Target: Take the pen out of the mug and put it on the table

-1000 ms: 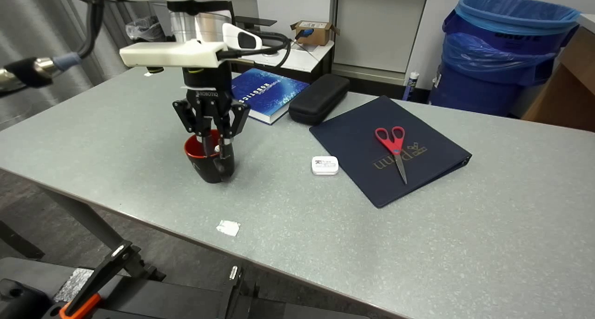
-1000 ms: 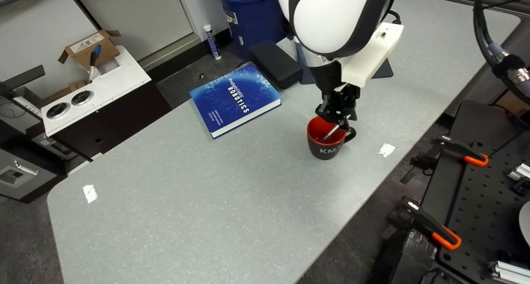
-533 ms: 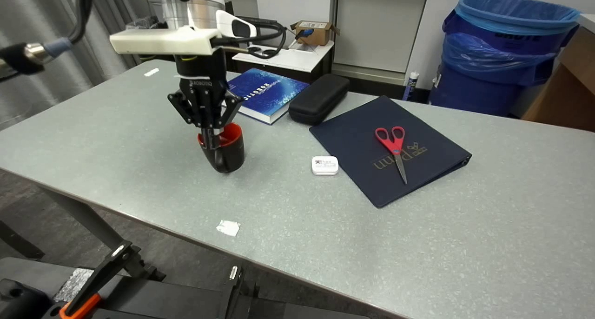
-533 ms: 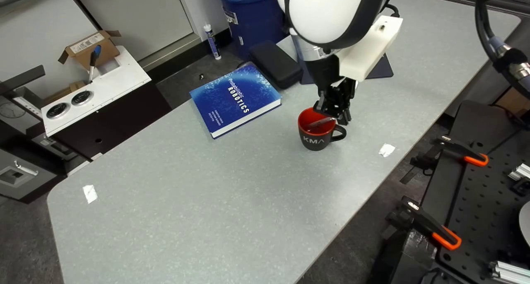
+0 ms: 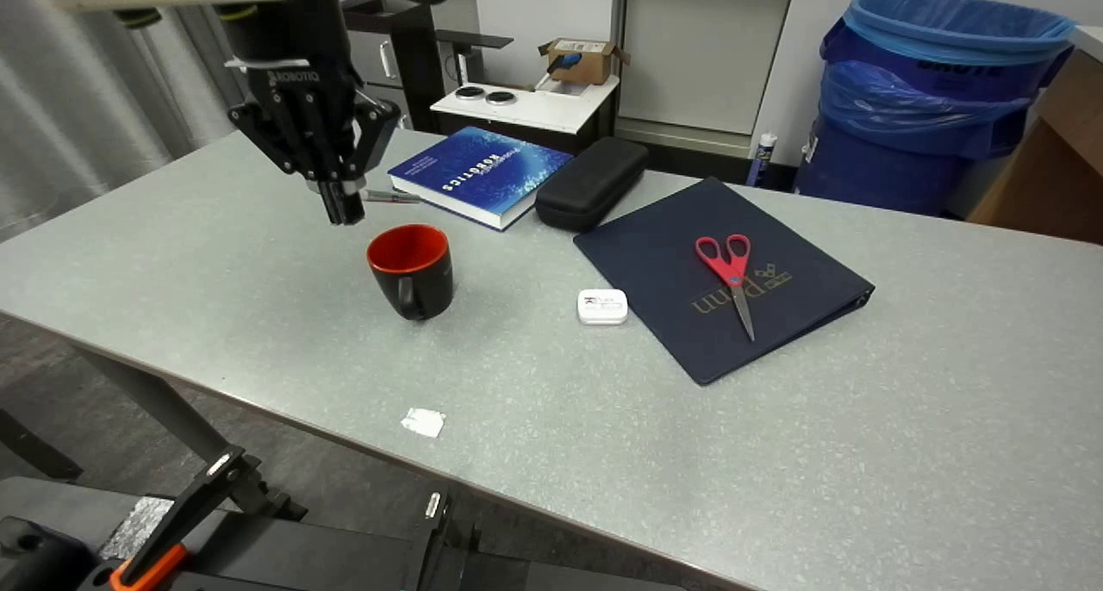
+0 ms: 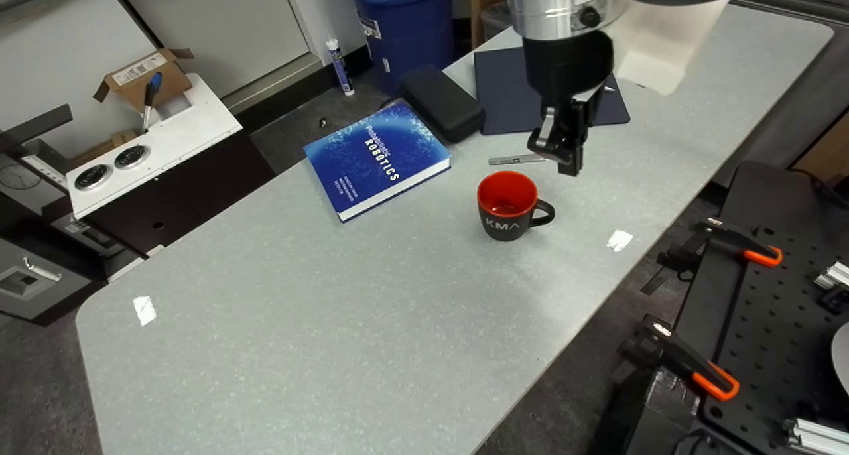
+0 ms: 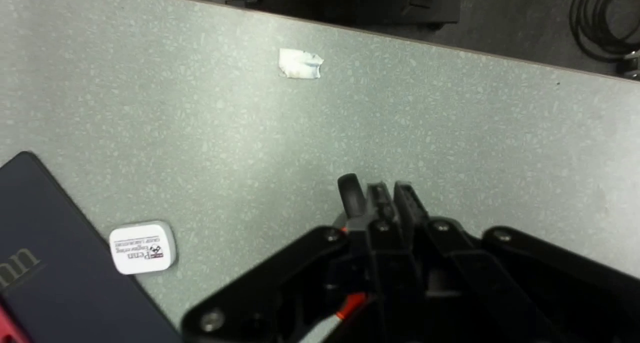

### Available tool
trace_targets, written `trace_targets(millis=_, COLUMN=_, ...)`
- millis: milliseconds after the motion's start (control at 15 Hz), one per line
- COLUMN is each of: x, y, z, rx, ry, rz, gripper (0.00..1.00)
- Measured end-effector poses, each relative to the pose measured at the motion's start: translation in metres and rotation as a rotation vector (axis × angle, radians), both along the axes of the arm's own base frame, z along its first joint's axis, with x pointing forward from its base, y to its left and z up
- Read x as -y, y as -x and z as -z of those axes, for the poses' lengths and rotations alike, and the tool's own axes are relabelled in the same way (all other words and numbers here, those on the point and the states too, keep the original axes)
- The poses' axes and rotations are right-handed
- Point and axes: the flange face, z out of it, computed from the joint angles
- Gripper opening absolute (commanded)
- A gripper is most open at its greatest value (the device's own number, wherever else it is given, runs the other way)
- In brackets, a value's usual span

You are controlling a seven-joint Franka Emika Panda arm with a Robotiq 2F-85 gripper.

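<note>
The pen (image 5: 394, 197) is a thin grey stick with a dark marking. It sticks out sideways from my gripper (image 5: 343, 205), above the table (image 5: 534, 419) and clear of the mug (image 5: 422, 294). In an exterior view the pen (image 6: 514, 159) meets the fingers of my gripper (image 6: 567, 162). The jaws are closed on one end of it. The mug, black with a red inside, stands upright below; nothing sticks out of it. In the wrist view the gripper (image 7: 392, 190) has its tips nearly together; the pen is hidden there. Only the handle and red bits of the mug (image 7: 351, 195) show.
A blue book (image 5: 482, 171) and a black case (image 5: 593, 184) lie behind the mug. A dark folder (image 5: 646, 238) with red-handled scissors (image 5: 731, 272) and a white tin (image 5: 602, 307) are off to its side. A paper scrap (image 5: 424, 421) lies near the table's edge.
My gripper has risen away from the mug and drawn the pen out of it. The mug shifted a little across the table first, then stayed put.
</note>
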Motion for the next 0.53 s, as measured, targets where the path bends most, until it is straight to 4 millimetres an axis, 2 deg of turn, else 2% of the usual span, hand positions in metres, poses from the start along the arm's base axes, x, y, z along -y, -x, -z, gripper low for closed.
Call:
trace_targets(millis=200, x=0.013, y=0.021, z=-0.008, rx=0.040, ry=0.025, rz=0.082, gripper=0.02)
trace_targets(millis=333, x=0.029, y=0.027, z=-0.001, rx=0.026, ry=0.034, rz=0.148, gripper=0.02)
trace_targets(millis=533, x=0.057, y=0.027, z=0.020, rx=-0.007, ry=0.040, rz=0.244, gripper=0.02)
